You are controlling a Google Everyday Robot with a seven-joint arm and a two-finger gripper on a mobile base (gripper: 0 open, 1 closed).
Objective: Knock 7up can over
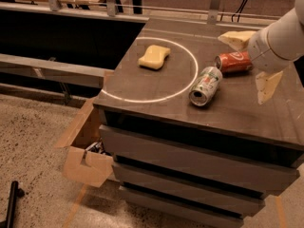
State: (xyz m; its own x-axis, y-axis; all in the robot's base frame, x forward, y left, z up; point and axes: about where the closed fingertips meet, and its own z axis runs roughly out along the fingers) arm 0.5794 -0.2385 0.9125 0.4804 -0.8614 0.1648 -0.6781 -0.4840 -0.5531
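Observation:
The 7up can (205,85), silver-white with green lettering and a red spot, lies on its side on the dark table top (156,87), its metal top facing the front edge. It rests just outside the right side of a white painted circle. My gripper (251,65) is up and to the right of the can, apart from it. Its two cream fingers (267,85) are spread wide, one at the back and one at the front, and hold nothing. An orange-red soda can (232,61) lies on its side just behind the 7up can, between the fingers.
A yellow sponge (154,57) lies inside the white circle (142,99). The table is a dark stacked block with a front edge close to the can. An open cardboard box (85,163) sits on the floor at its left. A dark counter and railing run behind.

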